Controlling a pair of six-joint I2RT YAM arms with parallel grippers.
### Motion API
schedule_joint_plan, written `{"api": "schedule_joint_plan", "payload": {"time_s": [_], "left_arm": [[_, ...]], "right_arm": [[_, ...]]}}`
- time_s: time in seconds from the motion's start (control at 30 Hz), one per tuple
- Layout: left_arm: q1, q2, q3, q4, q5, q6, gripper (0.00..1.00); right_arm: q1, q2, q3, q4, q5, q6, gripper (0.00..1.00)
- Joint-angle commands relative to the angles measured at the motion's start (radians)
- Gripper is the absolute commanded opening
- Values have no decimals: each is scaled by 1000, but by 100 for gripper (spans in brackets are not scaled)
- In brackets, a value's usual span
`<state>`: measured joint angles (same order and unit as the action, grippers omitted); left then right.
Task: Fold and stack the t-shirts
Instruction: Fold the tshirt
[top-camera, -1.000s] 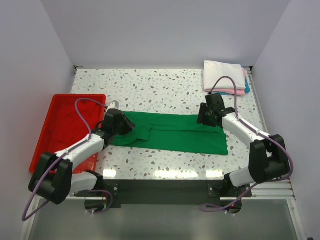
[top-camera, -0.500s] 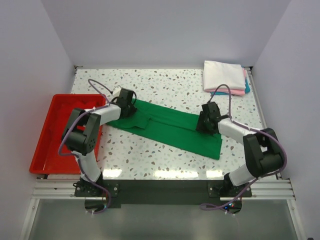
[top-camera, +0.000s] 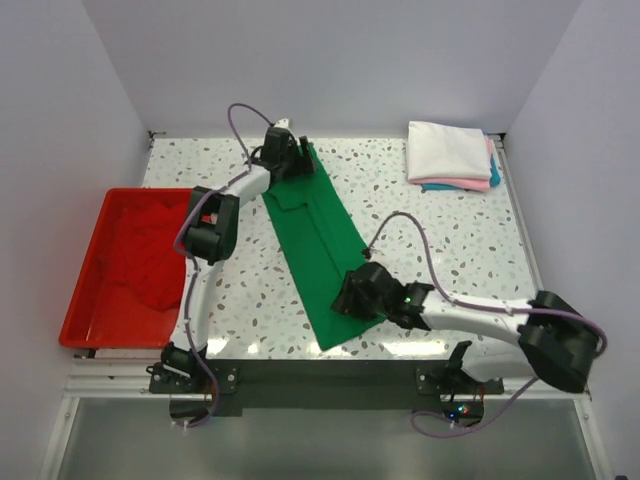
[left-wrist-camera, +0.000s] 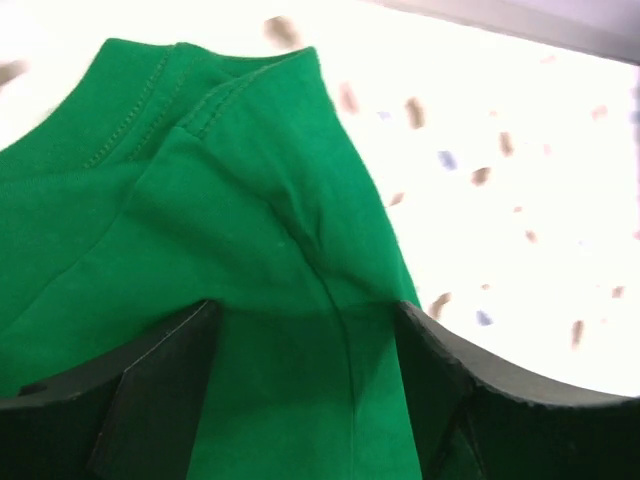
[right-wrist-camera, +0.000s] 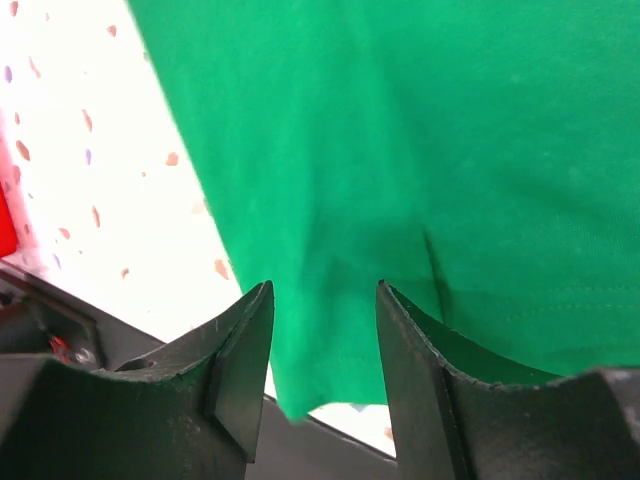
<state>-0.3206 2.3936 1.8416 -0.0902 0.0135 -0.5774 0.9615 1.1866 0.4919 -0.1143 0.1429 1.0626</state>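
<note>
Green shirt (top-camera: 315, 235) is laid slantwise on the table (top-camera: 450, 240), well apart from the folded stack (top-camera: 447, 150). Left claw (top-camera: 290, 155) is spread over its far end. The right claw (top-camera: 350, 295) is not pinching the near hem. Wrinkles should be smoothed out before folding.

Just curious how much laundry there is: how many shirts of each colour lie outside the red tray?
Green shirt: 1
White shirt: 1
Pink shirt: 1
Light blue shirt: 1
Total: 4

Speckled table (top-camera: 480, 235) bears green t-shirt (top-camera: 315, 240), folded shirts (top-camera: 450, 155), red tray (top-camera: 110, 336).
</note>
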Motion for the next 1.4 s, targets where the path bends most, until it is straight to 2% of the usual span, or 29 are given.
{"api": "schedule_joint_plan", "payload": {"time_s": [0.0,0.07,0.13,0.17,0.27,0.33,0.47,0.57,0.63,0.67,0.73,0.77,0.9,1.03,1.1,1.23,1.37], "left_arm": [[6,157,205,23,346,94,77],[8,218,289,33,451,87,84],[12,237,378,32,471,76,87],[21,228,393,36,464,59,88],[49,138,340,122,445,25,91],[58,70,242,189,427,2,92],[55,-162,46,253,292,-18,92],[29,-302,-109,248,165,-51,91],[9,-370,-218,186,79,-82,85],[-15,-437,-263,170,27,-132,78],[-50,-516,-431,144,-10,-180,69],[-96,-598,-556,138,-92,-221,63],[-233,-799,-845,123,-237,-309,53],[-377,-1020,-1060,22,-354,-381,53],[-449,-1086,-1160,-35,-392,-423,57],[-532,-1229,-1269,-115,-379,-450,61],[-621,-1335,-1331,-167,-333,-464,61]], "right_arm": [[36,178,183,81,54,56,50],[36,275,311,65,31,-28,50],[36,310,391,3,9,-110,51],[33,315,462,-34,23,-139,53],[-1,298,536,-166,67,-239,57],[-42,260,534,-225,51,-282,58],[-179,202,508,-310,43,-345,58],[-210,156,487,-364,93,-383,58],[-222,127,473,-395,107,-403,59],[-225,119,470,-410,118,-411,59],[-227,104,442,-441,150,-421,59],[-225,84,430,-444,150,-423,59],[-227,41,349,-456,147,-408,58],[-227,-2,292,-492,129,-375,58],[-225,-30,284,-528,119,-351,58],[-227,-85,240,-576,106,-314,58],[-227,-133,151,-547,37,-277,57]]}}
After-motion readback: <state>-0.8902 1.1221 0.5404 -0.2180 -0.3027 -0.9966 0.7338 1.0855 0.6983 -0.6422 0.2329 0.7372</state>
